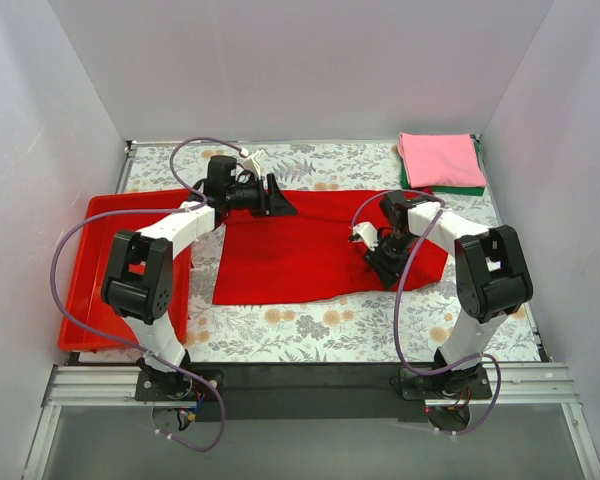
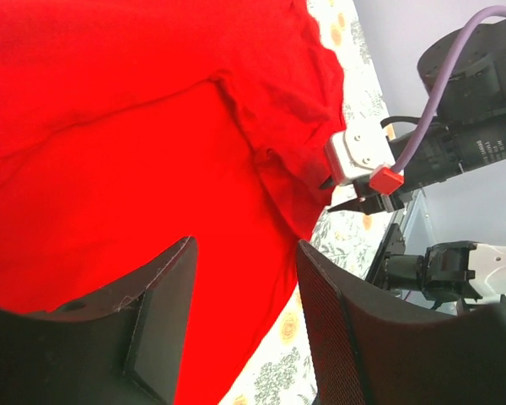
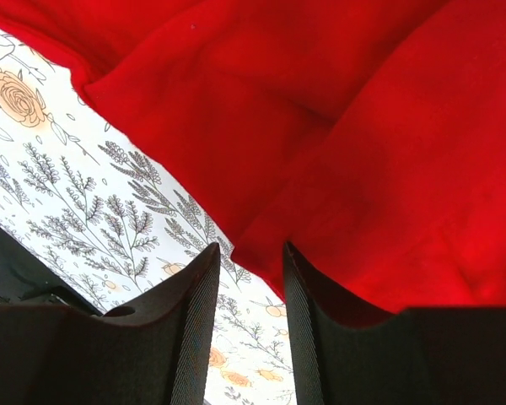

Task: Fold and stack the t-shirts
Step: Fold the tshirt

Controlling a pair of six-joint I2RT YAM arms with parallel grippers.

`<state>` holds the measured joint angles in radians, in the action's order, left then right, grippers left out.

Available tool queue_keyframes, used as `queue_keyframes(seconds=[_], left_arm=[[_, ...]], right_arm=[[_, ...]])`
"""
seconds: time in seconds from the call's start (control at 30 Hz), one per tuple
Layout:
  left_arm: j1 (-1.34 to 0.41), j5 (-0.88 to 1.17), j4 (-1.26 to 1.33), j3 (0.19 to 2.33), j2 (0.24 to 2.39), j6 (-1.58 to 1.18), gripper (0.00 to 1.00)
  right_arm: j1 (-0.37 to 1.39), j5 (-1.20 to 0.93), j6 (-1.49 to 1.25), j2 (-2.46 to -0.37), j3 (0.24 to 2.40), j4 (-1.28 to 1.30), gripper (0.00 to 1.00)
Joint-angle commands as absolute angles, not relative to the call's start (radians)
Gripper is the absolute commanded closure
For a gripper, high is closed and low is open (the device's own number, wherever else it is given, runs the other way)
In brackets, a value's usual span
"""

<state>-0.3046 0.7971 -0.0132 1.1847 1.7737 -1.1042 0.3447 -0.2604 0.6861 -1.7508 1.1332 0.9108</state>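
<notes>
top external view shows the flower-patterned table (image 1: 310,325) with a red t-shirt (image 1: 290,255) spread flat across its middle, rumpled along the right side. a red tray (image 1: 85,300) lies at the table's left edge, just beside the shirt. at the far right corner a folded pink t-shirt (image 1: 438,160) lies on a dark green t-shirt (image 1: 450,188), of which only a thin edge shows. the left gripper (image 1: 280,200) hangs over the red shirt's far left edge; in the left wrist view its fingers (image 2: 164,304) stand clearly apart, with nothing between them. the right gripper (image 1: 375,262) sits low at the shirt's bunched right side. in the right wrist view its fingers (image 3: 194,321) are only narrowly parted, with a fold of red cloth at the gap; whether it pinches the cloth cannot be told.
</notes>
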Motion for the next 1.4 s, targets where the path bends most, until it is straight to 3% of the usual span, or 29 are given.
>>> queue_keyframes(seconds=[0.0,0.1,0.2,0.23,0.3,0.57,0.73,0.87,1.13,1.17,1.2,1.23,1.27,1.3,1.37], left_arm=[[-0.288,0.808,-0.061,1.166,1.704,-1.055,0.51],[-0.279,0.808,-0.061,1.163,1.707,-1.049,0.51],[-0.27,0.816,-0.063,1.163,1.713,-1.052,0.51],[-0.268,0.818,-0.063,1.163,1.715,-1.055,0.5],[-0.264,0.822,-0.064,1.161,1.713,-1.057,0.5],[-0.253,0.819,-0.087,1.141,1.664,-1.022,0.51],[-0.249,0.808,-0.132,1.128,1.609,-0.98,0.5],[-0.242,0.799,-0.17,1.091,1.548,-0.936,0.5],[-0.239,0.764,-0.258,1.014,1.425,-0.828,0.5],[-0.239,0.758,-0.262,1.009,1.411,-0.825,0.5],[-0.239,0.75,-0.271,1.003,1.405,-0.824,0.5],[-0.239,0.75,-0.279,1.002,1.402,-0.816,0.5],[-0.239,0.75,-0.287,0.999,1.399,-0.81,0.49],[-0.239,0.736,-0.305,0.994,1.397,-0.802,0.49],[-0.239,0.718,-0.337,0.996,1.397,-0.769,0.5]], right_arm=[[0.356,-0.262,0.695,-1.752,1.131,0.9,0.59],[0.367,-0.264,0.693,-1.752,1.12,0.896,0.63],[0.368,-0.256,0.693,-1.75,1.123,0.893,0.76],[0.368,-0.255,0.689,-1.747,1.126,0.896,0.88],[0.37,-0.249,0.689,-1.73,1.143,0.91,0.98],[0.368,-0.281,0.828,-1.583,1.177,1.13,0.99],[0.376,-0.302,1.063,-1.453,1.097,1.317,0.99],[0.431,-0.198,1.224,-1.225,0.918,1.319,0.99],[0.592,-0.195,1.55,-0.658,0.724,1.316,0.99],[0.592,-0.207,1.59,-0.606,0.712,1.296,0.96],[0.592,-0.21,1.586,-0.562,0.691,1.273,0.7],[0.592,-0.207,1.579,-0.498,0.681,1.252,0.61],[0.592,-0.19,1.562,-0.48,0.675,1.24,0.41],[0.592,-0.175,1.546,-0.471,0.667,1.214,0.14],[0.592,-0.126,1.465,-0.497,0.67,1.169,0.11]])
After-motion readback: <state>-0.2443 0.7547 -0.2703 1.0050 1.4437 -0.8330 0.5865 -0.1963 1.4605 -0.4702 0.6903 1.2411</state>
